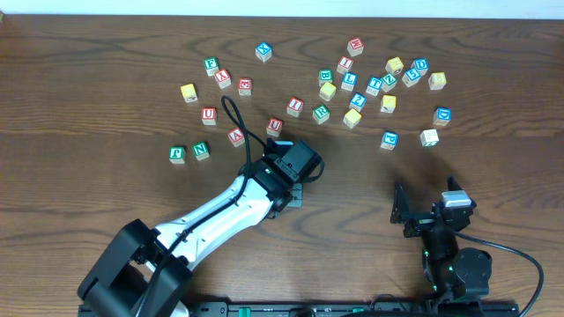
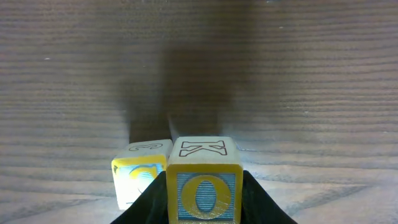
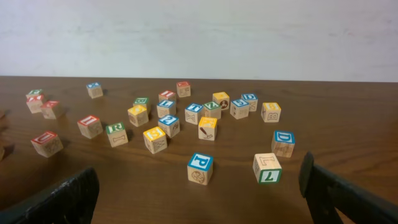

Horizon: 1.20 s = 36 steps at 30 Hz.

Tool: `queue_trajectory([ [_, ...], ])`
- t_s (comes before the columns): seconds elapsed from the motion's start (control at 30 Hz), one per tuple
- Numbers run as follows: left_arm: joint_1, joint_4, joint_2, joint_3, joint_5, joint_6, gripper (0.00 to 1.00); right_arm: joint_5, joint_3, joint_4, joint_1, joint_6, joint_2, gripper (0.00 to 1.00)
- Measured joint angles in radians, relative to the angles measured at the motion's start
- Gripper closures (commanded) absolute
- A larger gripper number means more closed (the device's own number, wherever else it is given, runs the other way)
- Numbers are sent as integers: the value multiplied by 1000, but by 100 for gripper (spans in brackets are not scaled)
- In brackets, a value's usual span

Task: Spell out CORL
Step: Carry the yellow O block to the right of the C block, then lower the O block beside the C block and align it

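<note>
In the left wrist view my left gripper (image 2: 204,214) is shut on a yellow-edged cube with a gold O (image 2: 204,186) on its near face and a K on top. It sits low at the table. Just to its left stands a yellow-edged cube with a C (image 2: 138,177), close beside or touching it. From overhead the left gripper (image 1: 295,179) hides both cubes. The green R cube (image 1: 321,113) (image 3: 115,132) lies in the scattered cluster. A white-faced cube with a blue letter that reads as L (image 1: 350,81) lies further back. My right gripper (image 1: 426,204) (image 3: 199,193) stands open and empty, near the front edge.
Many loose letter cubes spread across the far half of the table. A blue P cube (image 3: 199,168) and a green-edged cube (image 3: 267,167) lie closest to the right gripper. Green P and N cubes (image 1: 189,151) sit at the left, red-lettered cubes (image 1: 236,136) near the left arm.
</note>
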Motion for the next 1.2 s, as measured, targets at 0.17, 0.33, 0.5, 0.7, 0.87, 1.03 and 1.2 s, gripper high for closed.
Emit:
queue_trajectory([
  [0.17,-1,8,0,-3,3,0,88,0,0,0,0,0,0,1],
  [0.33,-1,10,0,-3,4,0,88,0,0,0,0,0,0,1],
  [0.5,-1,11,0,-3,4,-6,88,0,0,0,0,0,0,1],
  [0.7,-1,11,0,-3,5,-24,88,0,0,0,0,0,0,1],
  [0.87,-6,16,0,-3,8,-25,89,0,0,0,0,0,0,1],
  [1.03,-7,30,44,-3,11,-25,89,0,0,0,0,0,0,1],
  [1.2,-7,33,80,-4,23,-25,89,0,0,0,0,0,0,1],
])
